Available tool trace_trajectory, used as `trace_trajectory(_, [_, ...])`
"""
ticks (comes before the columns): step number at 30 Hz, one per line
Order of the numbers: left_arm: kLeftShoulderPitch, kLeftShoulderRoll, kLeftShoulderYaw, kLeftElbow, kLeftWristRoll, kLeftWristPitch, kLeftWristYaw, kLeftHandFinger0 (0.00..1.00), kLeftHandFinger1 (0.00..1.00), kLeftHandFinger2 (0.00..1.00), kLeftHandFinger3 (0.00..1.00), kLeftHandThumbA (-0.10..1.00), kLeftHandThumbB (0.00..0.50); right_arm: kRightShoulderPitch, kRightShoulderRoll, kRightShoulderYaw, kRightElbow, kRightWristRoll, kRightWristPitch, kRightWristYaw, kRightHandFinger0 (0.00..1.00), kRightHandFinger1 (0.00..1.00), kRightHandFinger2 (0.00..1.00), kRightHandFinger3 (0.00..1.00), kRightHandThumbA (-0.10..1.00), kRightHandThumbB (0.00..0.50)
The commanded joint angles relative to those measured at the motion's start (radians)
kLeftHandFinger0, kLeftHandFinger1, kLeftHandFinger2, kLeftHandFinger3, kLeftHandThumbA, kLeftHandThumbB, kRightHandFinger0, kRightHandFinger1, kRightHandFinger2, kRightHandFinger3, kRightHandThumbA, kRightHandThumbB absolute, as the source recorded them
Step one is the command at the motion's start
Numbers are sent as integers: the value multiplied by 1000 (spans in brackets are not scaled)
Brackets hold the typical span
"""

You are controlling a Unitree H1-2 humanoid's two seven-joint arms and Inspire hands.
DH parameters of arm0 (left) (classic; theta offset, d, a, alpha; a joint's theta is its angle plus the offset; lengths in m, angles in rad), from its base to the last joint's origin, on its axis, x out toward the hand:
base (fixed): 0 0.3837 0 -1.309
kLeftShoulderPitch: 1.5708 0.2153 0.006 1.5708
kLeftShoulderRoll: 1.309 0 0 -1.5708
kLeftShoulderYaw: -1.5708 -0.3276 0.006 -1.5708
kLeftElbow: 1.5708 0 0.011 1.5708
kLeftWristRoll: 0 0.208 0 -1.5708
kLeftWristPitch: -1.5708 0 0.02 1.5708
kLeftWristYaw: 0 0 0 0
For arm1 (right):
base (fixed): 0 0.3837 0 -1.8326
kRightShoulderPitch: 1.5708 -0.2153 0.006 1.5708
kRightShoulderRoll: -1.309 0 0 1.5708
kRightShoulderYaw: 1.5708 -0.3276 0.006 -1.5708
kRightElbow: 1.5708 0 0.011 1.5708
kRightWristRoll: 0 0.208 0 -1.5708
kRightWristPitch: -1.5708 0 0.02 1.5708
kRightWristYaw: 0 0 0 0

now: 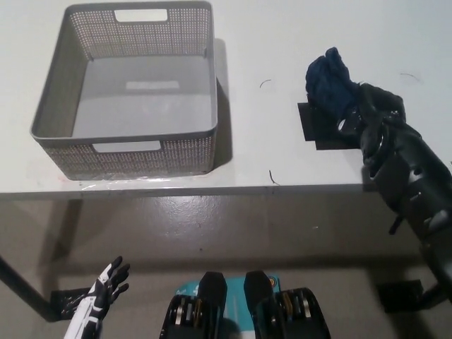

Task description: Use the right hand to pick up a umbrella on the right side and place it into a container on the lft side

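The black right hand point(373, 113) is wrapping its fingers around the folded dark blue cloth umbrella point(329, 79). The hand is holding the umbrella over the right side of the smooth white table point(268, 42). The soft blue cloth is sticking out past the hand, toward the far side of the table, all bunched and wrinkly like a crumpled ball. The rest of the umbrella is hiding under the hand, so its full shape is hard to see. I cannot tell if the umbrella is touching the table or is lifted a bit above it.

Just under the hand and umbrella, a flat black square patch point(319, 127) is lying on the table. It is looking thin, like tape or a mat.

The grey plastic basket point(54, 99) is sitting on the left side of the table, well apart from the umbrella. It is shaped like a box with round corners. Its walls are full of tiny holes, like a net, and a long handle slot is showing in its near wall and its far wall. Its floor is smooth.

The white left hand point(100, 300) is hanging low at the bottom left, below the table edge. Its fingers are spreading apart and holding nothing.
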Motion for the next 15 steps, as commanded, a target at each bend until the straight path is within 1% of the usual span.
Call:
trace_trajectory(1, [-2,13,-4,-9,-18,-45,-22,1000,1000,1000,1000,1000,63,-11,1,-20,6,43,-106,-134,4,81,184,318,-100,207])
trace_trajectory(2, [1,13,-3,-8,-16,-48,-21,1000,1000,1000,1000,1000,62,-15,3,-23,4,46,-114,-139,1,79,181,298,-100,210])
trace_trajectory(3, [3,13,-4,-14,-14,-41,-21,1000,1000,1000,1000,1000,62,-24,3,-30,-2,51,-131,-155,0,31,139,252,-100,223])
trace_trajectory(4, [6,13,-3,-18,-12,-37,-20,1000,1000,1000,1000,1000,62,-27,4,-29,-2,50,-139,-163,0,18,133,240,-100,225])
trace_trajectory(5, [9,13,-3,-22,-17,-33,-22,1000,1000,1000,1000,1000,61,-42,8,-37,-10,58,-140,-168,0,1,79,176,-100,227])
trace_trajectory(7, [7,10,0,-23,-23,-29,-21,1000,1000,1000,1000,1000,62,-81,13,-55,-28,80,-147,-152,0,0,67,149,-100,230])
trace_trajectory(8, [7,9,2,-23,-25,-29,-21,1000,1000,1000,1000,1000,62,-99,16,-68,-38,94,-166,-146,0,30,133,225,-100,226])
trace_trajectory(9, [9,10,2,-22,-26,-30,-22,1000,1000,1000,1000,1000,62,-117,21,-76,-51,101,-179,-151,0,114,268,363,-100,222])
trace_trajectory(10, [10,9,2,-21,-26,-30,-23,1000,1000,1000,1000,1000,63,-123,23,-78,-55,101,-182,-153,0,163,399,425,-100,219])
trace_trajectory(11, [9,8,1,-19,-36,-30,-29,1000,1000,1000,1000,1000,68,-148,27,-70,-77,91,-191,-143,3,190,466,456,-100,218])
trace_trajectory(12, [10,6,0,-18,-42,-33,-32,1000,1000,1000,1000,1000,61,-169,32,-63,-93,86,-188,-134,2,223,562,508,-100,215])
trace_trajectory(14, [9,7,-2,-12,-41,-42,-35,1000,1000,1000,1000,1000,54,-217,50,-55,-131,81,-199,-122,0,132,552,524,-100,219])
trace_trajectory(15, [10,6,-3,-13,-53,-34,-40,1000,1000,1000,1000,1000,56,-261,74,-65,-169,95,-184,-93,0,121,609,593,-100,210])
